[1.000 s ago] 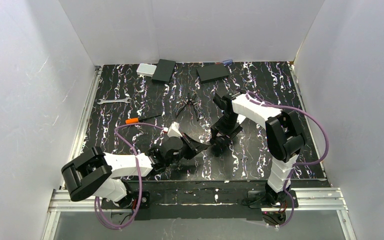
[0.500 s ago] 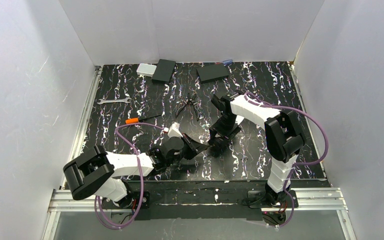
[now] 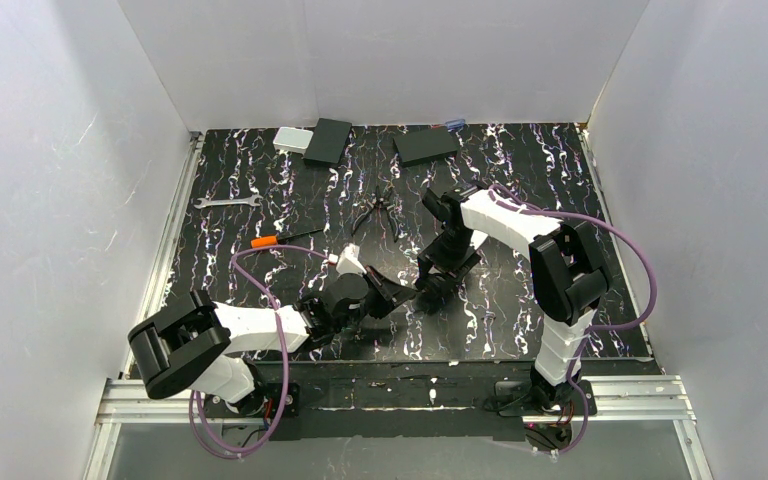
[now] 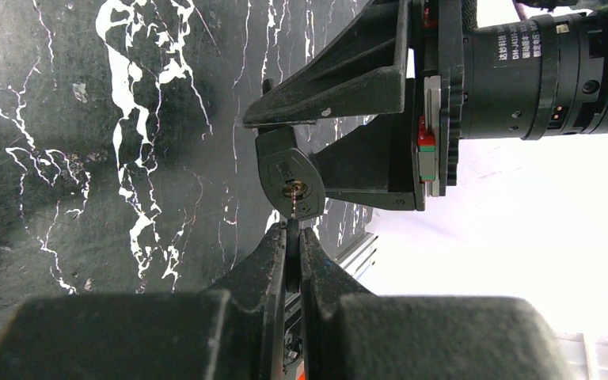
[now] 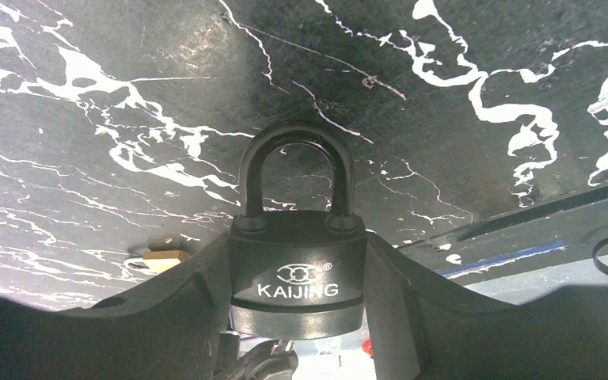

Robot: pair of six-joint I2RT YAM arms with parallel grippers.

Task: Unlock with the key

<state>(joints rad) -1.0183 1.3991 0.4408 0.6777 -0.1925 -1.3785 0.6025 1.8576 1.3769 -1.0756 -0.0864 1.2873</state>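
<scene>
A black padlock [image 5: 297, 269] marked KAIJING is held by its body in my right gripper [image 5: 297, 247], its shackle [image 5: 294, 170] closed and pointing away from the wrist. In the left wrist view the padlock's underside [image 4: 289, 170] faces me, with the keyhole in its middle. My left gripper [image 4: 293, 235] is shut on the dark head of the key [image 4: 293, 249]. The key's thin brass blade runs straight up to the keyhole and its tip touches or enters it. From above, the left gripper [image 3: 388, 297] and right gripper [image 3: 430, 285] meet near the table's front middle.
A small brass padlock [image 5: 158, 260] lies on the mat beside the right gripper. Farther back lie pliers [image 3: 375, 212], an orange-handled screwdriver [image 3: 278, 239], a wrench [image 3: 226, 202], two black boxes [image 3: 327, 141] [image 3: 426, 145] and a grey box [image 3: 291, 139]. White walls enclose three sides.
The left gripper has stayed in place and the right gripper has edged slightly left. Both grips are unchanged.
</scene>
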